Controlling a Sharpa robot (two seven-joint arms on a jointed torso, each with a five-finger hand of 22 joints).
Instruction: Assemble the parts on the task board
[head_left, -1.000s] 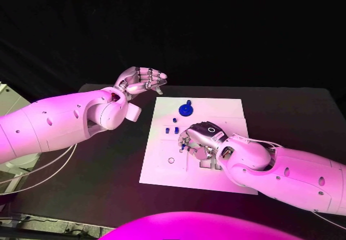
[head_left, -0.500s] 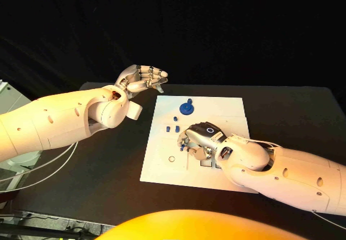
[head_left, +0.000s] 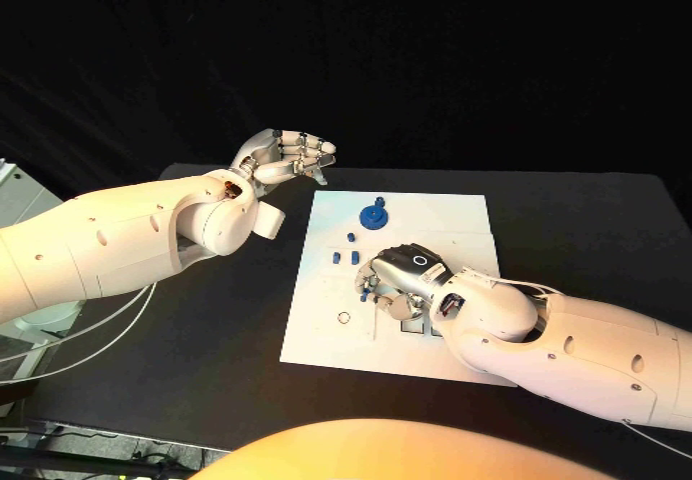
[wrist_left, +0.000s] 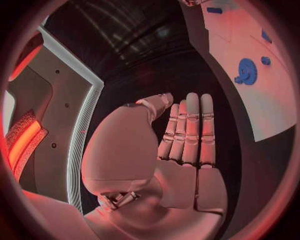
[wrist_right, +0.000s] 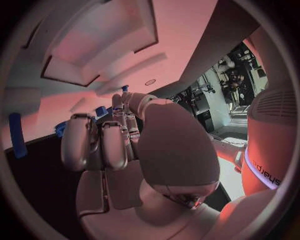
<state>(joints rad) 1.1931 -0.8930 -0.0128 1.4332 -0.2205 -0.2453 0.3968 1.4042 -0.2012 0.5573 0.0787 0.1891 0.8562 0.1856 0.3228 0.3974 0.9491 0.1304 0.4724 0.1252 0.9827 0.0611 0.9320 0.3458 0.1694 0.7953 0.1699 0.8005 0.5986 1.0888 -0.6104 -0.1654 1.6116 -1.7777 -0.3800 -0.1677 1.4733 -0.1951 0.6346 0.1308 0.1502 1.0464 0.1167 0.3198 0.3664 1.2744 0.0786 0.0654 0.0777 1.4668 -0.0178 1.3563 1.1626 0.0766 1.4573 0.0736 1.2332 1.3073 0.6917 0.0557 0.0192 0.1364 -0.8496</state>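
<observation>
Two hands: left hand (head_left: 287, 155) fingers curled, upper left off the task board (head_left: 447, 215) — right hand (head_left: 400, 283) mid-board, grip unclear; its wrist view shows a blue part (wrist_right: 17, 135).

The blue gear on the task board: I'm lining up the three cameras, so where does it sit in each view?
Head view: the blue gear lies near the task board's far edge, beyond the right hand.
Left wrist view: the gear lies on the board, past the left hand's fingertips.
Right wrist view: I cannot pick the gear out.
Shared landmark: the white task board.
</observation>
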